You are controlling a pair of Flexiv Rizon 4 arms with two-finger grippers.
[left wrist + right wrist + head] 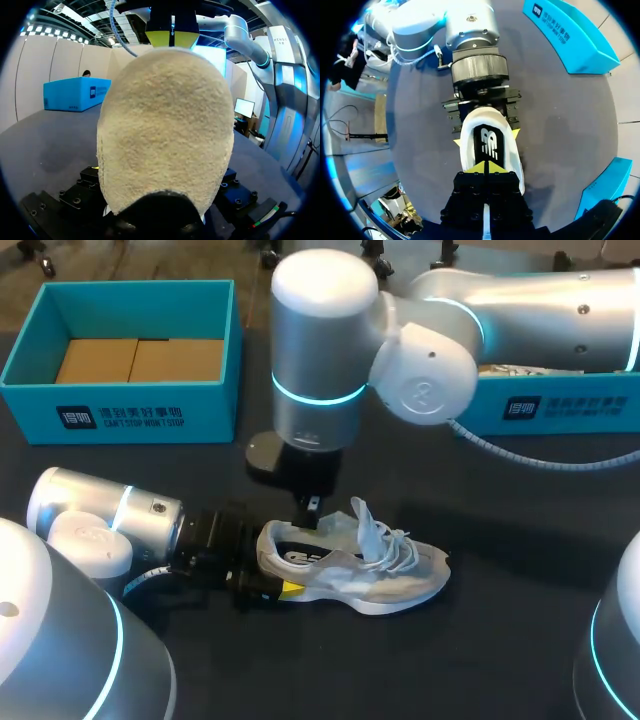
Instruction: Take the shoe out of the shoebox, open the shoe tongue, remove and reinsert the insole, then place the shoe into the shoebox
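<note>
1 shoe upright on table, well apart from shoebox | left gripper: clamped across shoe heel | right gripper: just above shoe collar, tips pressed together, insole grip unclear | next, judged: hold heel firm, peel insole upward slowly

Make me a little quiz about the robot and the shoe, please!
1. True or false: the shoe is inside the blue shoebox.
2. Which gripper holds the shoe's heel? A) left gripper B) right gripper
3. Fill in: the shoe lies on the ___.

Key: 1 false. 2 A, with a yellow tip on each side of the heel. 3 table.
</note>
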